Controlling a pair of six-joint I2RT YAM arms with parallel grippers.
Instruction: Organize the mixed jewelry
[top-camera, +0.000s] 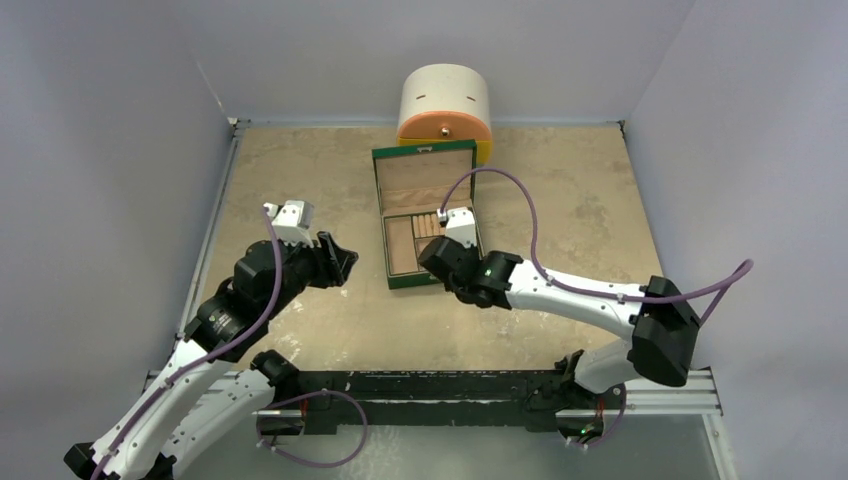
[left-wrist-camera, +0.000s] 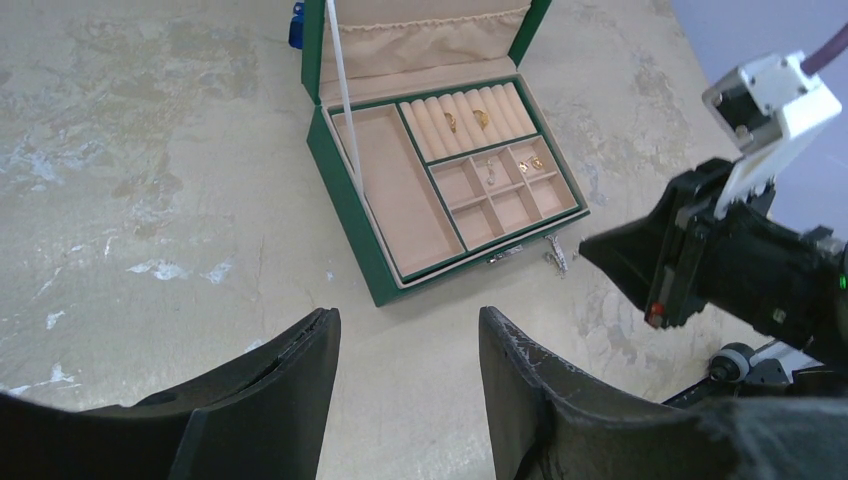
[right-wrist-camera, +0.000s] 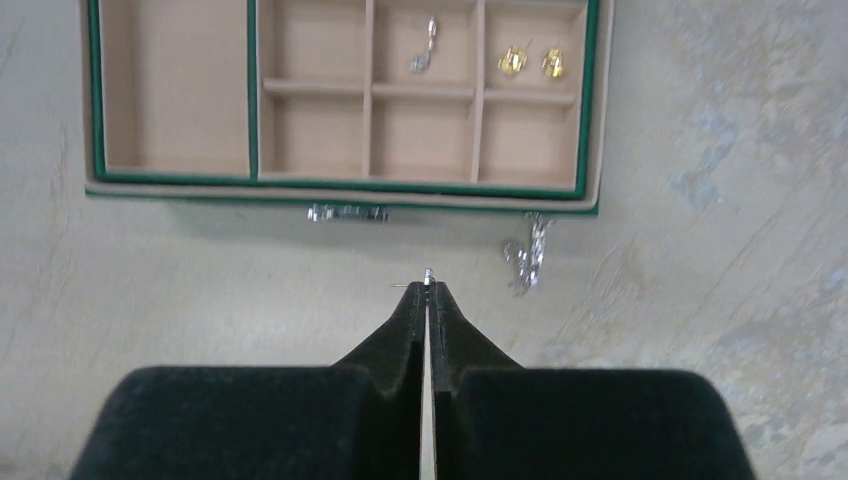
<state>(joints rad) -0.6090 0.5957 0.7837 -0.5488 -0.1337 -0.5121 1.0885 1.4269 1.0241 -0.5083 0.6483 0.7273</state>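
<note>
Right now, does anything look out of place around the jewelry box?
Yes: one silvery piece lies on the table just outside the front edge of the green box, near its right corner, while other pieces sit in compartments.

Green box (left-wrist-camera: 365, 262), tan-lined, gold pieces (right-wrist-camera: 512, 62) at its 1 o'clock. Mottled beige bench (left-wrist-camera: 150, 200). Black fingers (right-wrist-camera: 400, 332); the stud (right-wrist-camera: 428, 277) at their tips seems silver, gold-pinned.
</note>
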